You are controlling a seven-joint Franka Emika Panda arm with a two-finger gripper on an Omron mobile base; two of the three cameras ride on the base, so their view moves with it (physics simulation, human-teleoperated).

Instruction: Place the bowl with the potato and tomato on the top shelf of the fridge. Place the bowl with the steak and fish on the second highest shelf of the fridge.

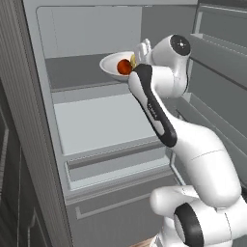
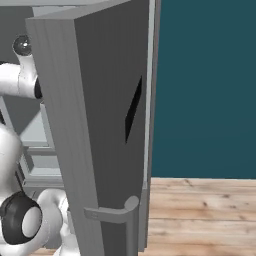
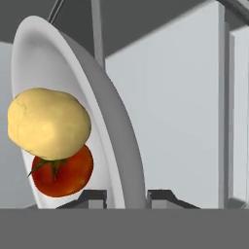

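Observation:
A white bowl point(image 1: 112, 64) with a red tomato point(image 1: 124, 67) and a yellow potato point(image 1: 133, 60) is over the front right part of the fridge's top shelf point(image 1: 72, 73). I cannot tell whether it rests on the shelf. My gripper point(image 1: 140, 52) is shut on the bowl's right rim. In the hand view the bowl point(image 3: 44, 58) stands on edge, its rim pinched between my gripper's point(image 3: 127, 196) fingertips point(image 3: 93, 197), with the potato point(image 3: 48, 124) over the tomato point(image 3: 63, 171). The second highest shelf point(image 1: 103, 120) below is bare. The bowl with the steak and fish is out of view.
The open fridge door point(image 2: 100, 125) with its curved handle point(image 2: 112, 214) stands to my right, its door racks point(image 1: 217, 62) close beside the arm. A drawer point(image 1: 116, 166) sits under the shelves. Wood floor point(image 2: 200, 210) and a teal wall point(image 2: 205, 85) lie beyond the door.

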